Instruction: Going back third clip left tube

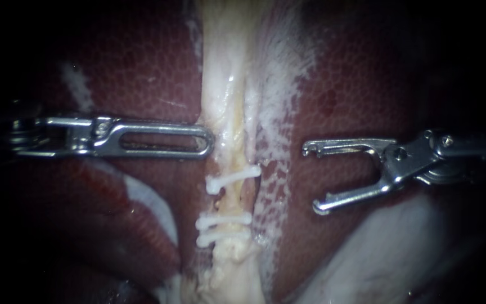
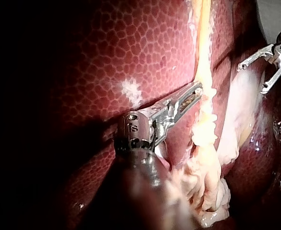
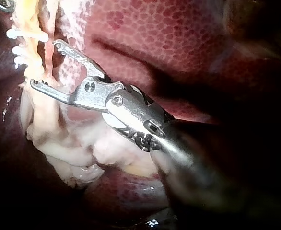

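Three clips (image 1: 223,219) across pale tube (image 1: 226,101), liver (image 1: 142,67) either side. Left instrument (image 1: 208,141) jaws together, tip holding edge of tube above clips. Right instrument (image 1: 311,179) jaws apart, empty, clear over liver.

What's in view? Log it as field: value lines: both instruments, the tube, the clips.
left instrument: shut, holding the edge of the tube, above the clips
right instrument: open, empty, clear of the tube
tube: pale, running over the liver
clips: three, white, across the tube; top one tilted, set apart from the lower pair
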